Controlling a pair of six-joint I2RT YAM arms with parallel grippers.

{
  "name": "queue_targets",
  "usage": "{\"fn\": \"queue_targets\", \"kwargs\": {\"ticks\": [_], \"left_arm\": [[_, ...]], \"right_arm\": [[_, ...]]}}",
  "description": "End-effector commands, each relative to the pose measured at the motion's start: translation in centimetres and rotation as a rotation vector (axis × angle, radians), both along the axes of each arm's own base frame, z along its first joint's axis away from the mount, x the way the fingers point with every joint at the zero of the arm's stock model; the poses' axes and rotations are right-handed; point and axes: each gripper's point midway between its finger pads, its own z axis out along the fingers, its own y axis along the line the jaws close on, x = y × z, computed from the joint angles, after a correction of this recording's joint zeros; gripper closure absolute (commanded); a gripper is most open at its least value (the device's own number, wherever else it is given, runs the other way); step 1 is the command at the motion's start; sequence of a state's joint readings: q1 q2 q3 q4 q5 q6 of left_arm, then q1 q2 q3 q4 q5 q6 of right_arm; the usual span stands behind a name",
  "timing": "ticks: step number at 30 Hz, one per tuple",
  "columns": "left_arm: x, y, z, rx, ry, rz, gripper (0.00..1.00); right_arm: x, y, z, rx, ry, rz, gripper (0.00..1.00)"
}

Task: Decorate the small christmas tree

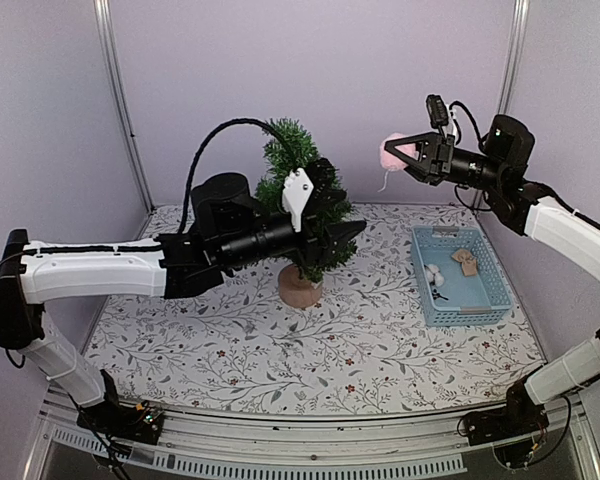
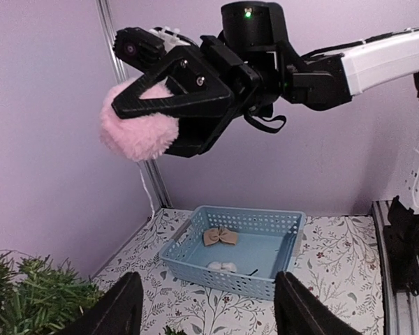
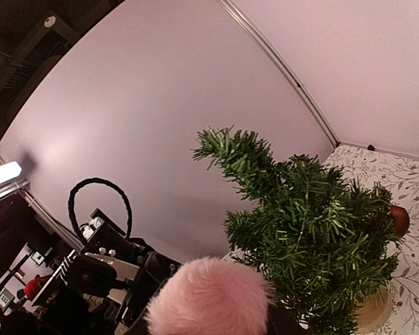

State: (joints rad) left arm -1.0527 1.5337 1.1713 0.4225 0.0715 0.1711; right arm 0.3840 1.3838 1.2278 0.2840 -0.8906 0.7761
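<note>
Tree (image 1: 285, 160) at table centre, with left gripper (image 1: 345, 235) spread-jawed and empty by its lower branches; right gripper (image 1: 405, 153), clamped on pink pom-pom (image 2: 134, 136), hovers high right, mid-carry, and next probably needs leftward travel to the left gripper.

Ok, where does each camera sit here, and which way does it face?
Top external: above and behind the bases, looking down the table at the small christmas tree and blue basket; both arms show.
Left wrist: on the left arm, facing the basket and the right pincer holding a pink pompom; own fingers show.
Right wrist: facing the tree and left arm; own fingers partly show.
Shared: all three see the pompom.
</note>
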Motion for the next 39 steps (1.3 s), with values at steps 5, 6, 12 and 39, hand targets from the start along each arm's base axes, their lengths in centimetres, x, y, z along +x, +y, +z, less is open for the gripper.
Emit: {"fn": "queue_targets", "kwargs": {"ticks": [5,6,12,39], "left_arm": [[0.1,-2.1,2.7,-0.104,-0.084,0.081,0.44],[0.1,-2.3,2.6,-0.105,-0.085,0.088,0.46],[0.9,-2.4,2.5,-0.119,-0.069,0.148,0.55],[0.9,-2.9,2.7,-0.102,-0.114,0.156,0.95]], "right_arm": [[-5.7,2.6,3.5,0.091,-0.084,0.182,0.65],[-6.0,2.9,3.5,0.092,-0.086,0.198,0.66],[-7.6,4.2,3.6,0.100,-0.100,0.262,0.65],[-7.5,5.6,3.0,0.095,-0.090,0.316,0.65]]}}
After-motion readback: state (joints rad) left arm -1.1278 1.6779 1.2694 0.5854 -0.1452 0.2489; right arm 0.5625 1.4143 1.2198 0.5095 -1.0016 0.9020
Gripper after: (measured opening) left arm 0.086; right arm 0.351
